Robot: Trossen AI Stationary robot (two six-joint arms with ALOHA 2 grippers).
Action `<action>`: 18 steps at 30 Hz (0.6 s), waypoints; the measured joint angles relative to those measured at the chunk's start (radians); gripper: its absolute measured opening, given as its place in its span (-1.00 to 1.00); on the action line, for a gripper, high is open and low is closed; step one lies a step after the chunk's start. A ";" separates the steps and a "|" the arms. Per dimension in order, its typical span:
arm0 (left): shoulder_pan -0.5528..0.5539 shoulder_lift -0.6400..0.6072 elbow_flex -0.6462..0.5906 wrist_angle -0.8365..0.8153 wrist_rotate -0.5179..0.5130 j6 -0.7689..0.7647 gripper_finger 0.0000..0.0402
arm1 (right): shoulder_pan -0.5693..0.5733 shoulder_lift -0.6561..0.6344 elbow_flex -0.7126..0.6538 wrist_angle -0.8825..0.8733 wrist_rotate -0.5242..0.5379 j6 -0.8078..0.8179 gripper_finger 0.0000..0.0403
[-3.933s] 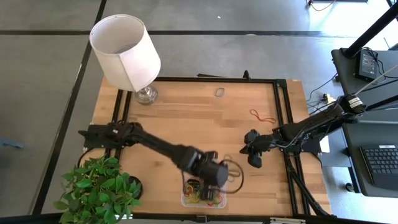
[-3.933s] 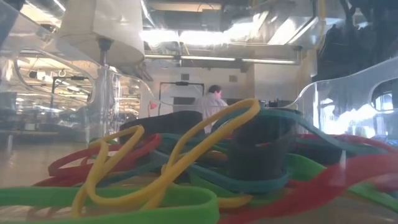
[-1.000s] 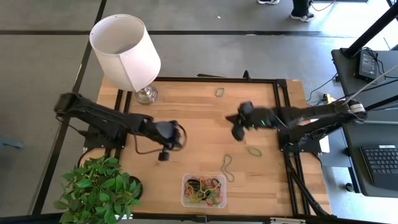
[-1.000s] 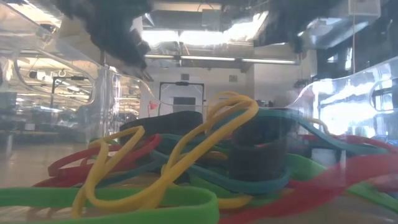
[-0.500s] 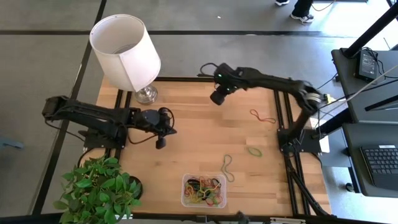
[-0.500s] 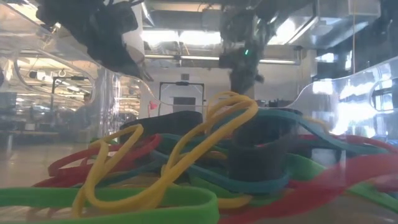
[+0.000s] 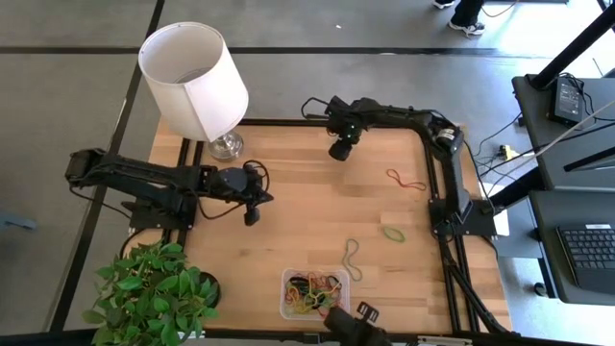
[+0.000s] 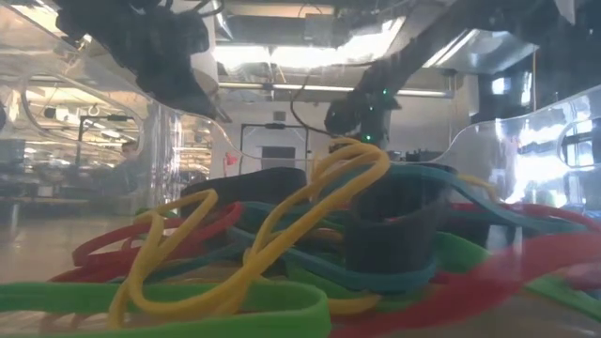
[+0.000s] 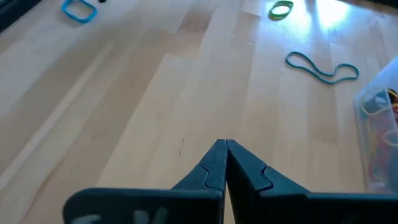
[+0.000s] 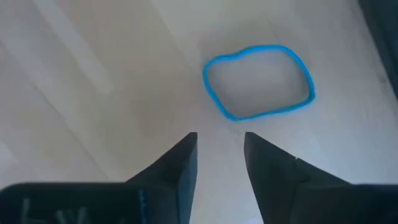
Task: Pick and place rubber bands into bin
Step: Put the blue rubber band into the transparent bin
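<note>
The bin (image 7: 314,294) sits at the near edge of the wooden counter (image 7: 307,207), long axis along that edge, holding tangled rubber bands (image 8: 282,253). Beyond it lie a long green band (image 7: 352,259), a small green loop (image 7: 393,233) and a red band (image 7: 405,180). Right gripper (image 10: 220,152), fingers apart, hangs over a blue band (image 10: 258,81) far from the bin. Left gripper (image 9: 225,163), fingers together, is empty.

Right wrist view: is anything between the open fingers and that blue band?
No. In the right wrist view only bare wood separates the right gripper, fingers apart, from the blue rubber band lying flat just ahead on the table.
</note>
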 joint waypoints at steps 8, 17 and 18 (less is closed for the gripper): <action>0.000 0.000 0.000 0.002 -0.019 -0.066 -0.99 | -0.006 0.045 0.000 0.056 -0.016 -0.238 -0.40; 0.000 0.001 0.000 0.003 -0.027 -0.069 -0.99 | -0.004 0.097 0.006 0.072 -0.023 -0.373 -0.65; 0.000 0.001 0.000 0.003 -0.027 -0.076 -0.99 | -0.004 0.106 0.007 0.060 -0.029 -0.376 -0.72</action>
